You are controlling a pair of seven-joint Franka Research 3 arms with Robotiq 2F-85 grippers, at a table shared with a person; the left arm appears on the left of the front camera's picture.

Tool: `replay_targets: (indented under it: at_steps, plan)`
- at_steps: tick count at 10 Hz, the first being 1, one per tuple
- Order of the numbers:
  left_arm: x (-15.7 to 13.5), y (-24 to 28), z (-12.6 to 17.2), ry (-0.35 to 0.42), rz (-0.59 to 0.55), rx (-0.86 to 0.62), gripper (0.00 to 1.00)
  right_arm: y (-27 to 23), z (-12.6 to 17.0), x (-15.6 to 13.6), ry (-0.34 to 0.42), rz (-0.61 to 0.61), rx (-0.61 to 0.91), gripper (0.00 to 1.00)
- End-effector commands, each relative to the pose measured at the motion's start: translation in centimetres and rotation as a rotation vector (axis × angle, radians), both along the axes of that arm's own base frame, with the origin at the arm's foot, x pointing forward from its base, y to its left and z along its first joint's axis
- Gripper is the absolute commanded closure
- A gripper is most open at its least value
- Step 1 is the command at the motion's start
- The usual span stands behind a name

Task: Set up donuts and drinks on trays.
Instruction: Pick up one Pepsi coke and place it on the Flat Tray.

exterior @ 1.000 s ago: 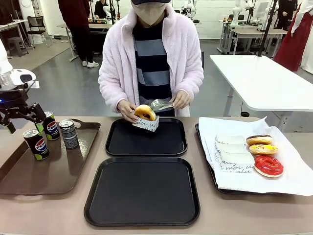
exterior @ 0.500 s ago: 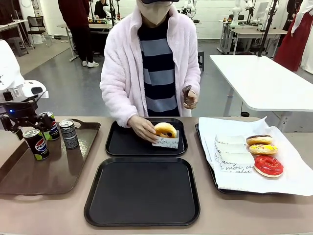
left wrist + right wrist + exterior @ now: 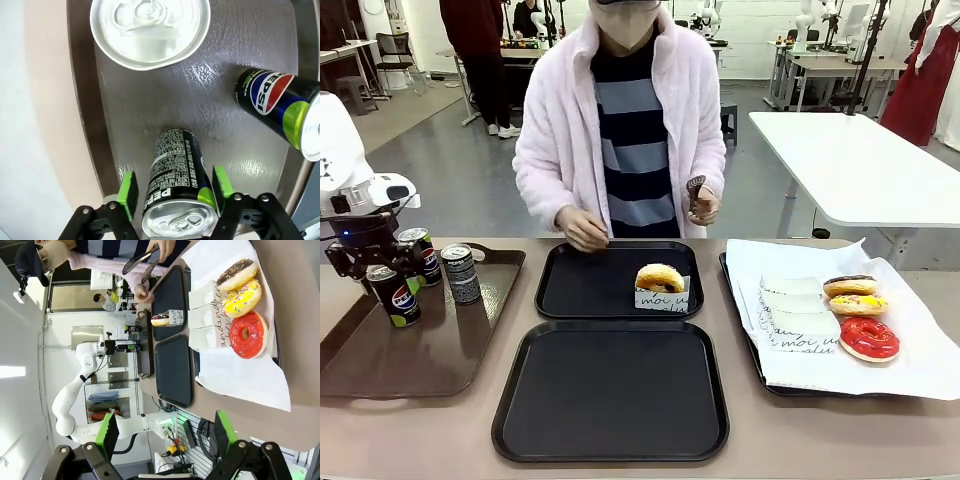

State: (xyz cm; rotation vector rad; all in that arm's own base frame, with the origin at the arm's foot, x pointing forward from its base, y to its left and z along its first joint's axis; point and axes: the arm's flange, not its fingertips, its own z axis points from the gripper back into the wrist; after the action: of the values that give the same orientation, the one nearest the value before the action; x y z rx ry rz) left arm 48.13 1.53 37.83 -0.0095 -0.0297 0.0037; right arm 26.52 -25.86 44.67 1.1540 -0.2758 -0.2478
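Robotics lab, open hall. Polished grey floor [image 3: 470, 190]. White worktables [image 3: 860, 160] stand in rows behind the person, with an office chair [image 3: 395, 55] far left (far benches crowded with gear). White robot arm [image 3: 340, 140] at the tabletop's left edge.

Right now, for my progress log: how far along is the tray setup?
Done: one donut in its paper sleeve sits on the far black tray. In hand: the left gripper straddles a Pepsi can on the brown tray, not yet clamped. Left: the near black tray is bare; the other two cans and the chocolate, yellow and red donuts wait.
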Motion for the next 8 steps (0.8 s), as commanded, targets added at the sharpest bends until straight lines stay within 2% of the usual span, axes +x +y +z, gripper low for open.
replay_targets:
  at_steps: [1,2,3,4,5,6,8]
  plan:
    - [0.0,0.1,0.7,0.007,-0.003,-0.020,1.00,0.0,0.2,0.0,-0.003,-0.007,0.020,0.00]
    - [-0.1,0.1,0.9,0.010,0.002,-0.024,1.00,0.0,0.2,0.0,-0.003,-0.007,0.020,0.00]
    - [-0.1,0.1,1.3,0.015,0.010,-0.021,0.75,0.0,0.2,0.0,-0.003,-0.007,0.020,0.00]
    - [0.0,0.2,2.0,0.022,0.023,-0.013,0.85,0.0,0.2,0.0,-0.003,-0.007,0.020,0.00]
    - [-0.5,-0.1,3.4,0.023,0.031,-0.012,1.00,0.0,0.2,0.0,-0.003,-0.007,0.020,0.00]
    - [-1.4,-0.7,6.1,0.027,0.061,-0.015,1.00,0.0,0.2,0.0,-0.003,-0.007,0.020,0.00]
    - [-5.2,-1.9,12.5,-0.007,0.049,-0.051,1.00,0.0,0.2,0.0,-0.003,-0.007,0.020,0.00]
